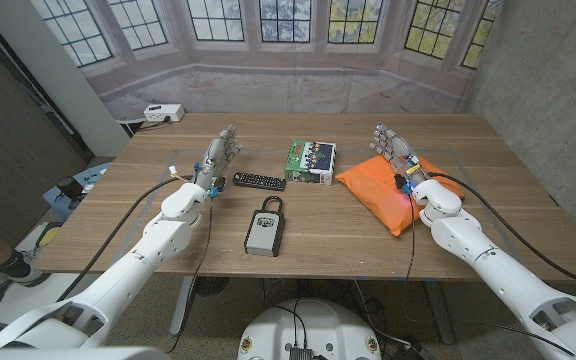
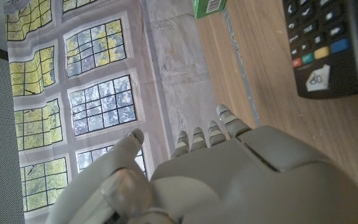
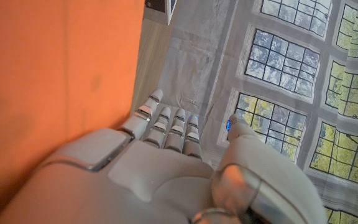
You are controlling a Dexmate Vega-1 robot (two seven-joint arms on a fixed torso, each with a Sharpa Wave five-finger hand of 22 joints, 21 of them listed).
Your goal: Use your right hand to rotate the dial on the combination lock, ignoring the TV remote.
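the combination lock (image 1: 263, 229) lies face up on the wooden table (image 1: 318, 240), near the front edge at the middle, touched by neither hand. the tv remote (image 1: 258, 181) lies behind it, beside a green box (image 1: 310, 160). the right hand (image 1: 396, 150) is over an orange pouch (image 1: 383, 190), fingers extended and apart, holding nothing. the left hand (image 1: 218, 158) is just left of the remote, fingers likewise apart, empty.
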